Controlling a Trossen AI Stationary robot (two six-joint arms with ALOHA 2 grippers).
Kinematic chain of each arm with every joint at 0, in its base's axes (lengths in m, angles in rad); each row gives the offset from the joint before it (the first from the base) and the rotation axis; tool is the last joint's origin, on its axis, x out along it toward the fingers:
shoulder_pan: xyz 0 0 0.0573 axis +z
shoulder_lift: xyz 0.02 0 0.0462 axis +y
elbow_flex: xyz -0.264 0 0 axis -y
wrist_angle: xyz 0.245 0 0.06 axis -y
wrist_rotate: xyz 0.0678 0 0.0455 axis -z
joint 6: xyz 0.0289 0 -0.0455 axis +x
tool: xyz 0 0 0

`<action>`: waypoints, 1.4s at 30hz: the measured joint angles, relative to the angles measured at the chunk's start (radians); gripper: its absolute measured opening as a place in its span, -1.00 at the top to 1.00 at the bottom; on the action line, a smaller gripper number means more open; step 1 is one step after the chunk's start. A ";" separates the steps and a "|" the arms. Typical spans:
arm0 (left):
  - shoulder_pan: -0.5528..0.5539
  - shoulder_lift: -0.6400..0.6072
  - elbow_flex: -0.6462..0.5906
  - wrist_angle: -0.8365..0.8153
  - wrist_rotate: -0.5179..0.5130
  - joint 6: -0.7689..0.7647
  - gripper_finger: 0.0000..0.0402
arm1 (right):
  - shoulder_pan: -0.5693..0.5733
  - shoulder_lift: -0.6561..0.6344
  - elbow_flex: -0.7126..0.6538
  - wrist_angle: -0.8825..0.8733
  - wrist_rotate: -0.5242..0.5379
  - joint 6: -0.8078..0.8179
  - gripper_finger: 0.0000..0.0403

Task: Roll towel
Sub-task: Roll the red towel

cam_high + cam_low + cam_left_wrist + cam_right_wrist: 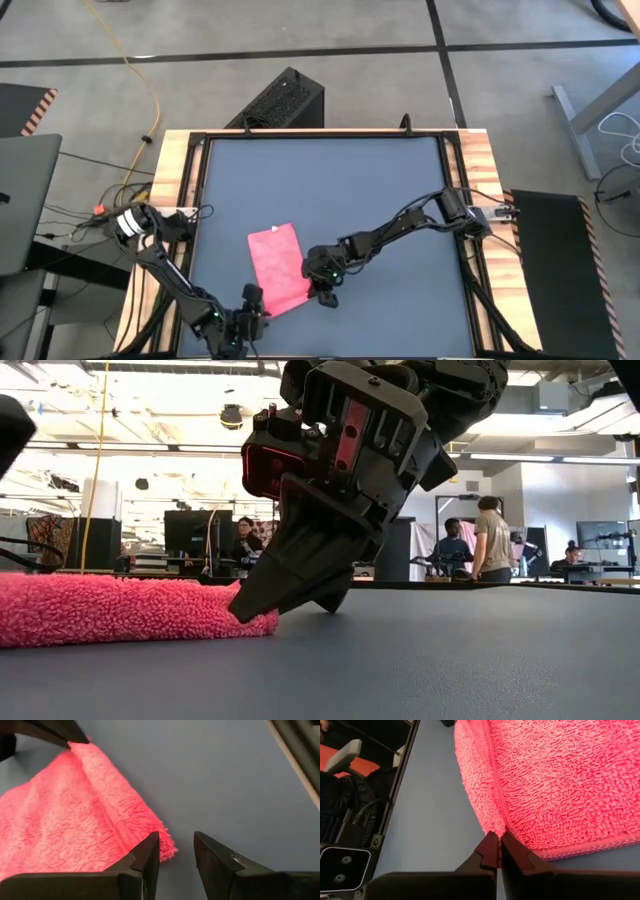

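The pink-red towel [276, 266] lies flat on the dark table top [330, 190], toward its near side. My right gripper [322, 287] is low at the towel's near right corner and shut on it; it also shows in the low view [262, 610] at the end of the towel [110, 610]. My left gripper [250, 303] is open and low at the towel's near left corner. In the left wrist view its left finger stands over the towel's edge and its right finger over bare table, with that corner [165, 845] reaching into the gap between them. My right gripper pinches the towel's corner [494, 826] between its two fingertips, slanting down from the table's right. The cloth rises in a small ridge at the fingers, and the rest of the towel lies on the table. Whether my left gripper touches the towel, I cannot tell.
The table has a black frame [452, 190] and wooden side strips [172, 170]. A black box [280, 100] stands beyond the far edge. People [490, 540] stand in the room behind the table. Bare table top lies to the far side and right of the towel.
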 joint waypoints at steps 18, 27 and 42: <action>0.041 0.005 -0.008 -0.073 0.060 -0.161 0.61 | -0.002 0.000 0.000 -0.005 0.005 0.020 0.86; 0.048 0.005 -0.008 -0.094 0.102 -0.308 0.99 | -0.002 -0.001 0.002 -0.040 0.008 0.057 0.86; 0.029 -0.026 -0.012 -0.094 0.154 -0.598 1.00 | -0.002 -0.002 0.003 -0.075 0.008 0.161 0.84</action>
